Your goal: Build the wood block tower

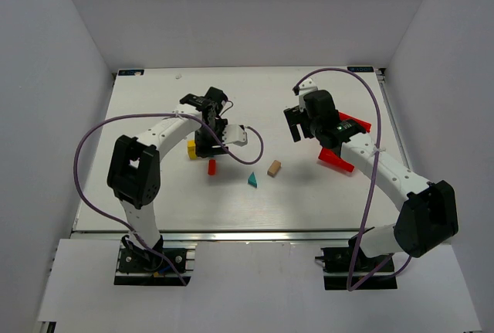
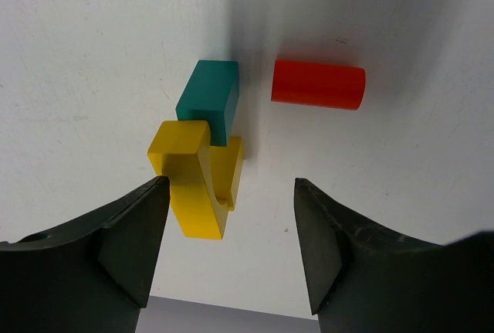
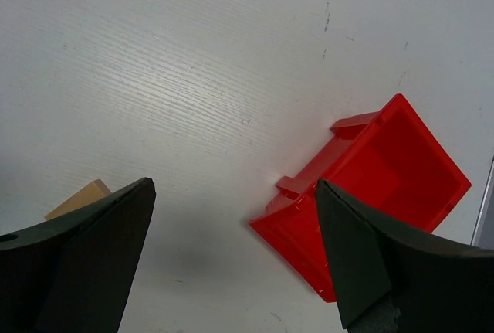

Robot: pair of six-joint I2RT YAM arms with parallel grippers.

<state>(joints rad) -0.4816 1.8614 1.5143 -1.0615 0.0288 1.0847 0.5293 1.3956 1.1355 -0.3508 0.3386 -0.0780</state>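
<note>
In the left wrist view a yellow arch (image 2: 197, 178) lies on the table, touching a teal cube (image 2: 208, 97) beyond it. A red cylinder (image 2: 318, 84) lies apart to their right. My left gripper (image 2: 231, 248) is open and empty, just above and short of the arch. From above, the left gripper (image 1: 205, 146) hovers by the yellow arch (image 1: 191, 147), with the red block (image 1: 211, 166) in front; the teal cube is hidden. A teal triangle (image 1: 252, 181) and a tan cube (image 1: 274, 168) lie mid-table. My right gripper (image 1: 296, 128) is open and empty, also seen from its wrist (image 3: 231, 256).
A red plastic bin (image 1: 338, 158) stands upright under the right arm and fills the right of the right wrist view (image 3: 370, 186). The tan cube's corner (image 3: 77, 198) shows beside the right gripper's left finger. White walls enclose the table (image 1: 154, 209).
</note>
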